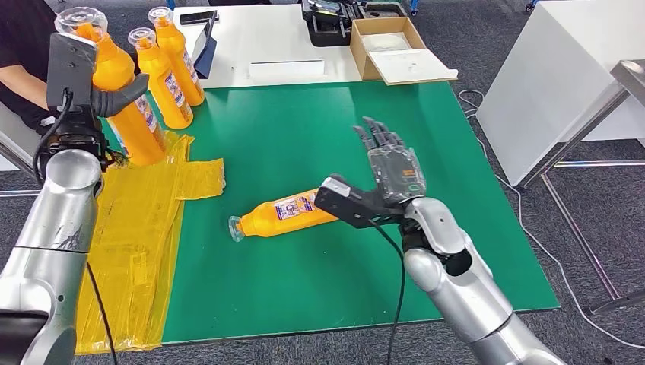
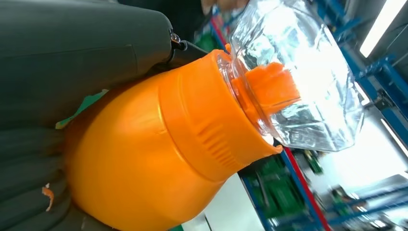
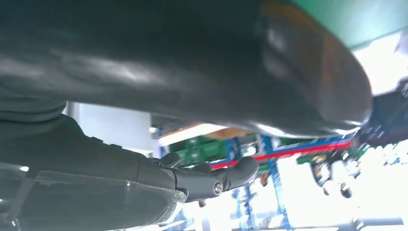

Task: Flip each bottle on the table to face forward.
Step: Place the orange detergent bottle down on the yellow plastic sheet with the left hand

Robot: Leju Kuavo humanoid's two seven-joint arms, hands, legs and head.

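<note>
Green mat point(image 1: 304, 137), left hand point(image 1: 114, 97) gripping upright bottle point(image 1: 125, 106), right hand point(image 1: 392, 163) spread, empty

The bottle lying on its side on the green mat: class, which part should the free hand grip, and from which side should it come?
Probably the wide orange body of the lying bottle, near its label, rather than the narrow clear-capped neck pointing towards the robot's left. Its base lies well below the open right hand, so closing around the body from above looks simplest.
</note>
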